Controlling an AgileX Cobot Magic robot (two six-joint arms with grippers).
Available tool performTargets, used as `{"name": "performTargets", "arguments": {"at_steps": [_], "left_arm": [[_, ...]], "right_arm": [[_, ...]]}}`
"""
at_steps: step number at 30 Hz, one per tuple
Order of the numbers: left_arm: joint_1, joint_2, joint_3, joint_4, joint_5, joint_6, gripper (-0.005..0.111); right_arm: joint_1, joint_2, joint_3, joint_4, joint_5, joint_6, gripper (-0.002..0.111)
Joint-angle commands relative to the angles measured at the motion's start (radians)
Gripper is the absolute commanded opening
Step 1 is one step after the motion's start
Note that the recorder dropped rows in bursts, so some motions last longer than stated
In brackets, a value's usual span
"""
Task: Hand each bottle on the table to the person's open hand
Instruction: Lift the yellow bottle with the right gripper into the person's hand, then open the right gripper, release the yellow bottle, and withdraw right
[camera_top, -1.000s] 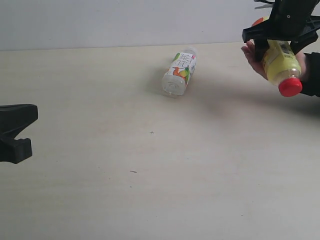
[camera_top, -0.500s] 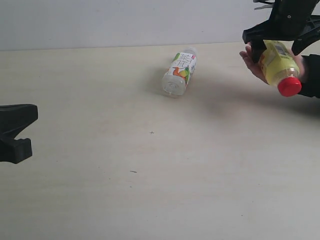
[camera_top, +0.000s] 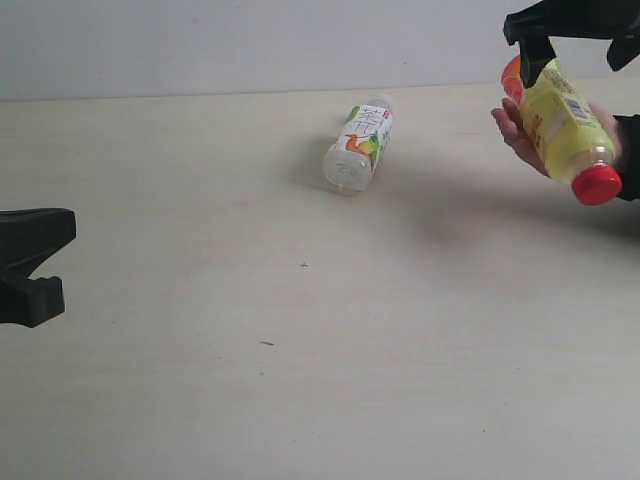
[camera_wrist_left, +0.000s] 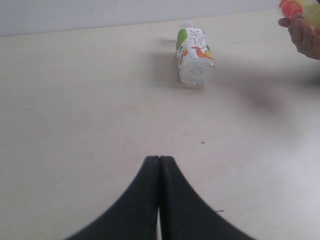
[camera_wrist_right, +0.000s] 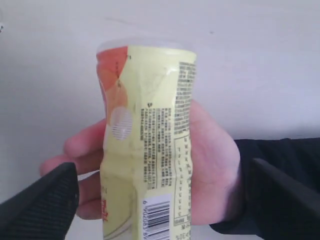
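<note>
– Right tool (camera_top: 577, 62): jaws wide apart, one on each side of the yellow bottle (camera_top: 562, 120). Wrist view shows a gap on both sides, so it's gripping nothing.
– Who's got the bottle, then?
– Person's hand (camera_top: 520, 135), palm up, over the far right corner of the desk (camera_top: 300, 380). Bottle lies across the palm, tilted, w/ the red cap (camera_top: 598, 184) down toward the front edge and the base up between the jaws.
– Clear of the desk?
– Yes, hand & bottle are both up off the surface. Dark sleeve (camera_top: 630, 150) at the wrist.
– Other bottle?
– Clear bottle (camera_top: 360, 145) w/ a white, green & orange label. It's on its side on the desk near the far edge, approx mid-width, base end facing the front edge. Nothing touches it.
– Left tool?
– Left tool (camera_wrist_left: 159, 162) is closed tight, fingers pressed together, empty. It's at the left edge of the desk, well apart from the clear bottle.
</note>
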Motion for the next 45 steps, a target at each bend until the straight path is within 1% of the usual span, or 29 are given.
{"name": "performTargets", "arguments": {"at_steps": [1, 3, 5, 6, 8, 9, 12, 15, 17, 22, 28, 31, 40, 45], "left_arm": [[-0.002, -0.007, 0.005, -0.005, -0.002, -0.008, 0.000], [-0.002, -0.007, 0.005, -0.005, -0.002, -0.008, 0.000], [-0.002, -0.007, 0.005, -0.005, -0.002, -0.008, 0.000], [-0.002, -0.007, 0.005, -0.005, -0.002, -0.008, 0.000], [-0.002, -0.007, 0.005, -0.005, -0.002, -0.008, 0.000], [-0.002, -0.007, 0.005, -0.005, -0.002, -0.008, 0.000], [-0.002, -0.007, 0.005, -0.005, -0.002, -0.008, 0.000], [-0.002, -0.007, 0.005, -0.005, -0.002, -0.008, 0.000], [-0.002, -0.007, 0.005, -0.005, -0.002, -0.008, 0.000], [-0.002, -0.007, 0.005, -0.005, -0.002, -0.008, 0.000], [-0.002, -0.007, 0.005, -0.005, -0.002, -0.008, 0.000], [-0.002, -0.007, 0.005, -0.005, -0.002, -0.008, 0.000], [-0.002, -0.007, 0.005, -0.005, -0.002, -0.008, 0.000], [-0.002, -0.007, 0.005, -0.005, -0.002, -0.008, 0.000]], "right_arm": [[-0.005, -0.065, -0.009, 0.020, 0.027, -0.015, 0.082], [-0.005, -0.085, -0.009, 0.044, 0.053, -0.036, 0.075], [-0.005, -0.103, -0.009, 0.057, 0.079, -0.041, 0.064], [-0.005, -0.115, -0.009, 0.070, 0.087, -0.041, 0.054], [-0.005, -0.135, -0.003, 0.124, 0.087, -0.050, 0.040], [-0.005, -0.150, 0.006, 0.164, 0.091, -0.078, 0.027], [-0.005, -0.188, 0.044, 0.322, 0.092, -0.168, 0.000], [-0.005, -0.233, 0.111, 0.428, 0.059, -0.232, 0.000], [-0.005, -0.272, 0.162, 0.458, 0.032, -0.254, 0.000], [-0.005, -0.400, 0.332, 0.450, -0.093, -0.260, 0.000], [-0.005, -0.653, 0.602, 0.454, -0.366, -0.260, 0.000], [-0.005, -0.778, 0.741, 0.473, -0.469, -0.260, 0.000], [-0.005, -1.117, 1.086, 0.487, -0.652, -0.260, 0.000], [-0.005, -1.229, 1.197, 0.494, -0.703, -0.260, 0.000]]}}
